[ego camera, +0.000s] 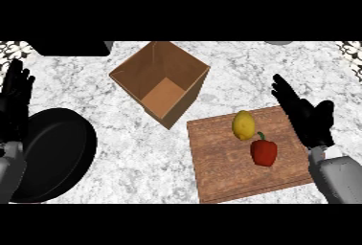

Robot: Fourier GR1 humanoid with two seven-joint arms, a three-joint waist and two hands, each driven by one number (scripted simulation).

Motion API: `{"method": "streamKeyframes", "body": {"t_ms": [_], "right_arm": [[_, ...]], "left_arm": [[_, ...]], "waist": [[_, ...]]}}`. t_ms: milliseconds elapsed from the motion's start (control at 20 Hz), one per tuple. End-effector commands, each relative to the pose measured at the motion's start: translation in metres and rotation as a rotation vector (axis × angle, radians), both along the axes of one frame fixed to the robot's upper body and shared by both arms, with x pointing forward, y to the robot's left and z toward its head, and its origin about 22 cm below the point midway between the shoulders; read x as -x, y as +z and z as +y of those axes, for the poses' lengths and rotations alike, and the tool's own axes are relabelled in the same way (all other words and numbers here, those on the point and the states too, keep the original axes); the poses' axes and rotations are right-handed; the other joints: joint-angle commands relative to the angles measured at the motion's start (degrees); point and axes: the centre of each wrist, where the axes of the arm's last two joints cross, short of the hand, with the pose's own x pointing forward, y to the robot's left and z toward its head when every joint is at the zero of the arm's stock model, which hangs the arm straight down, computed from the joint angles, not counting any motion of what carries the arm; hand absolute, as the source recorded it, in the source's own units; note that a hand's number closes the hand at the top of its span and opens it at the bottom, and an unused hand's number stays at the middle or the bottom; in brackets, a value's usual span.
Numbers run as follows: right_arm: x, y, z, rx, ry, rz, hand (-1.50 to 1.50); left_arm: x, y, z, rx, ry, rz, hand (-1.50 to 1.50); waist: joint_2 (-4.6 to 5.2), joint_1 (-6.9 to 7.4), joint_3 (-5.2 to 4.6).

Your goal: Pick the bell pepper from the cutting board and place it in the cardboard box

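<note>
A smooth yellow oval lemon lay just left of the right hand. A round black pan sat below the left hand, on the speckled white marble counter.

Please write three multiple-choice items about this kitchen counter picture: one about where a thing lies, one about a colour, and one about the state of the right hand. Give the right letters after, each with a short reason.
1. Where does the red bell pepper lie?
A. in the open brown cardboard box
B. on the brown wooden cutting board
C. on the round black plate

2. What colour is the oval fruit next to the pepper?
A. yellow
B. green
C. purple

3. How is the black right hand?
A. curled round the pepper
C. inside the box
B. open, fingers straight, holding nothing

Answers:
1 B, since the pepper rests on the board's wood, near the right side.
2 A, since the fruit just above the pepper is plainly yellow.
3 B, since the hand stands at the board's right edge with straight fingers, apart from the pepper.
</note>
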Motion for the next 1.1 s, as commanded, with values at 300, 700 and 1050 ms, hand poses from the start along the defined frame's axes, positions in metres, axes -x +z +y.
{"method": "streamKeyframes", "body": {"t_ms": [300,700,1050], "right_arm": [[0.012,0.119,-0.083,0.564,-0.235,-0.330,-1.50],[0.090,0.107,-0.077,0.680,-0.150,-0.446,-1.50],[0.115,0.126,-0.043,0.923,-0.009,-0.294,-1.50]], "left_arm": [[0.011,0.000,-0.039,-0.177,-0.418,0.010,0.00],[0.025,-0.001,-0.057,-0.187,-0.558,0.008,0.00],[0.015,-0.003,-0.060,-0.201,-0.586,0.001,0.00]], "waist": [[-0.95,-7.33,-1.03],[-0.12,-2.62,-0.35],[0.32,-1.36,-0.49]]}}
